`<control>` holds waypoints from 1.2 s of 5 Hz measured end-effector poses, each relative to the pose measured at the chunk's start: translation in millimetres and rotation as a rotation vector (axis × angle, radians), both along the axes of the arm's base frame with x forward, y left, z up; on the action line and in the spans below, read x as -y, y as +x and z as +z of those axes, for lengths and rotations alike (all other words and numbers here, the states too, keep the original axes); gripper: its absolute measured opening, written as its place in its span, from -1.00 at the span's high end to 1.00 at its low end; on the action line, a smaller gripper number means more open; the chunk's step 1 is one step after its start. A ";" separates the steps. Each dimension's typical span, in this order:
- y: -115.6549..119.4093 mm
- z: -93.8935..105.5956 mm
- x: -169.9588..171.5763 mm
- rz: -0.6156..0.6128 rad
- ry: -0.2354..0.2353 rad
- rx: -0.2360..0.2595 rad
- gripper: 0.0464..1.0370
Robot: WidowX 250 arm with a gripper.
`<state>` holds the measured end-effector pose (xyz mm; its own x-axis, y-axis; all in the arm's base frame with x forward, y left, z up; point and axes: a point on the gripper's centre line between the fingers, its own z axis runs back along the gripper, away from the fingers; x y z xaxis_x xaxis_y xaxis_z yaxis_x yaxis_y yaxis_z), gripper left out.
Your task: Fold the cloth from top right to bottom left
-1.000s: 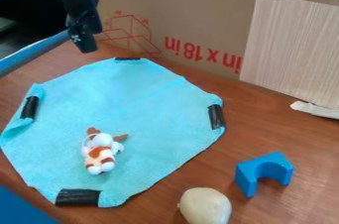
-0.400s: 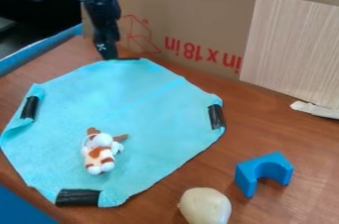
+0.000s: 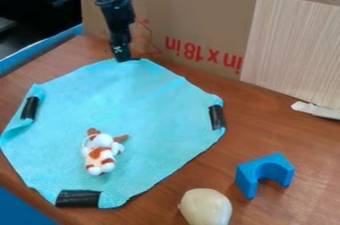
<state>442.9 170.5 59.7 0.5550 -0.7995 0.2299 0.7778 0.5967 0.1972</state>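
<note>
Turquoise fabric, one broad cloth with its corners folded in, is being kept spread over the brown wooden table, presumably so that a corner can be lifted and carried across. The black two-finger gripper is being held right over the far edge, by the black tape strip there; that strip is apparently being used as a grasp mark. Whether the end effector is being kept apart or together cannot be told from here, nor whether any fabric is being pinched. No fold is being shown across the middle, so the job is being judged as barely begun. A small white-and-brown plush toy is being carried on the cloth's near left part, where it may end up being covered by the fold. Off the cloth, to the right, a blue arch-shaped block and a pale yellow rounded object are being left out of the fold's likely path.

And the count is being called: one cloth, four black strips around its rim, one plush toy, one blue block, one pale object, one gripper.
</note>
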 end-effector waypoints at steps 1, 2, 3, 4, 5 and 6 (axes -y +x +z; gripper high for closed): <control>4.1 -6.5 2.6 0.008 0.029 -0.005 -0.92; 8.2 -10.1 4.3 0.011 0.060 0.000 -0.92; 7.0 -17.8 2.3 0.024 0.087 -0.001 -0.92; 9.8 -26.4 6.4 0.027 0.097 -0.007 -0.82; 11.1 -28.8 7.7 0.026 0.083 -0.013 -0.30; 11.4 -28.7 8.1 0.028 0.075 -0.010 0.27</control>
